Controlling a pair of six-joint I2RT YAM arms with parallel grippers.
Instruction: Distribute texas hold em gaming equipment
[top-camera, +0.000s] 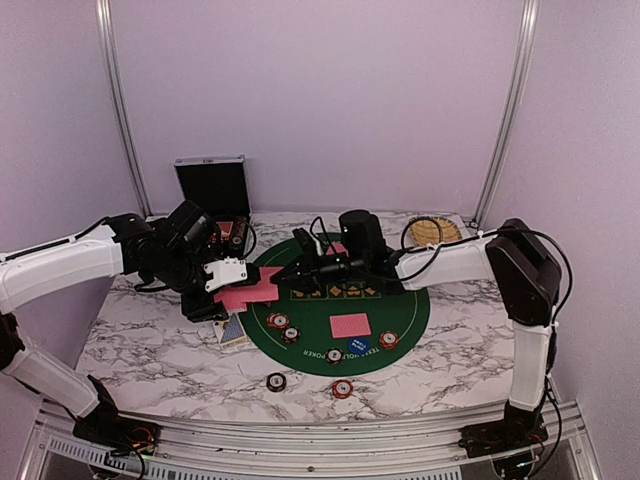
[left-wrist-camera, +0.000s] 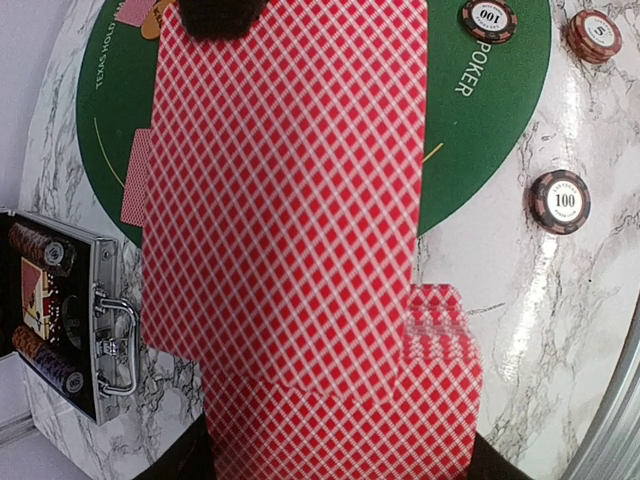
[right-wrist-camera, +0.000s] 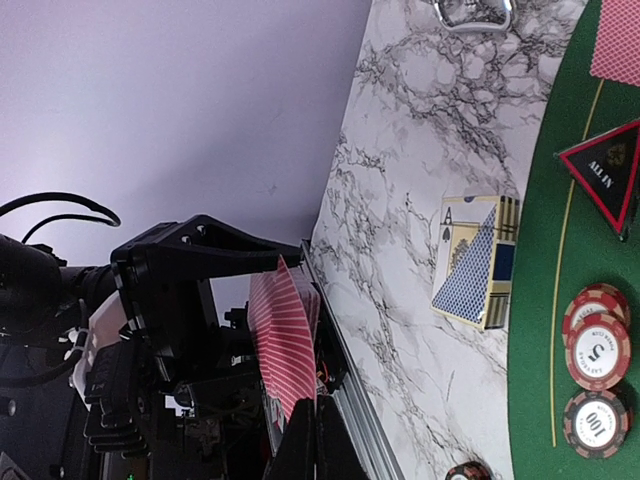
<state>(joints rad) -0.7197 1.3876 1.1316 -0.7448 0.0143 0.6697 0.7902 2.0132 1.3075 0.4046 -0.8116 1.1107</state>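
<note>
My left gripper (top-camera: 240, 290) is shut on a deck of pink-red-backed playing cards (left-wrist-camera: 340, 430), held above the table's left side. The top card (left-wrist-camera: 285, 200) is slid to the right off the deck. My right gripper (top-camera: 287, 278) reaches across from the right and is shut on that card's far edge (right-wrist-camera: 285, 340); its fingers (right-wrist-camera: 322, 435) are pressed together. On the green mat (top-camera: 400, 300) lie a face-down card (top-camera: 349, 325), a blue disc button (top-camera: 358, 346) and several poker chips (top-camera: 279, 321). A dark triangular marker (right-wrist-camera: 610, 175) sits on the mat.
A blue-backed card box (top-camera: 233, 330) lies on the marble by the mat's left edge. The open black case (top-camera: 212, 190) stands at the back left, the wicker basket (top-camera: 432, 232) at the back right. Two chips (top-camera: 276, 381) (top-camera: 342, 388) lie near the front edge.
</note>
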